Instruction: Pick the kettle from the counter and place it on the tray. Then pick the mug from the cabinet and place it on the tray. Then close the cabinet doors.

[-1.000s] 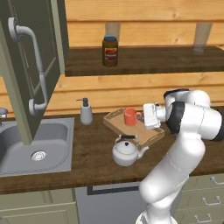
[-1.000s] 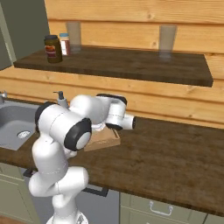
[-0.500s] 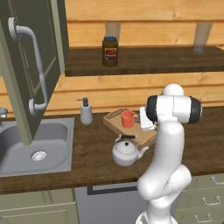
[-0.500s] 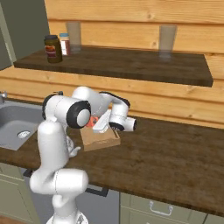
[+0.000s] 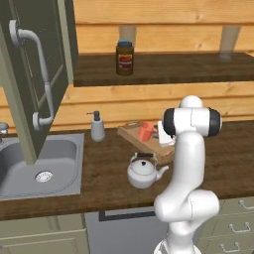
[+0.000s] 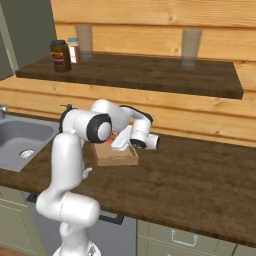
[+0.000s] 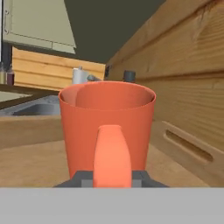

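**A:** Hand view puts the orange-red mug [image 7: 107,127] dead ahead, upright, its side handle facing the camera and running down between the gripper [image 7: 112,178] tips. Why hold it that way?

**B:** The handle is the narrow part — the jaws are pressed nearly together and seem to pinch it, which keeps the cup level while it is set down. Light wood lies under it, so I judge it is on or just over the tray [image 7: 183,151], whose slotted rim rises beside the mug.

**A:** And from the base?

**B:** Left base view shows the mug [image 5: 146,131] on the light-wood tray [image 5: 132,133], against the wooden wall. The kettle [image 5: 143,171] stands on the counter [image 5: 104,173] just in front of the tray, not on it — so that step looks undone. The cabinet door [image 5: 34,74] hangs open, left of the tray and above the sink [image 5: 20,168].

**A:** What differs from a second ago?

**B:** The arm has swung — its elbow, then off to the right of the tray, now stands upright directly in front of it, hiding the tray's right part. In the right base view the wrist has turned and sits over the tray [image 6: 115,159]. Kettle and door have not shifted.
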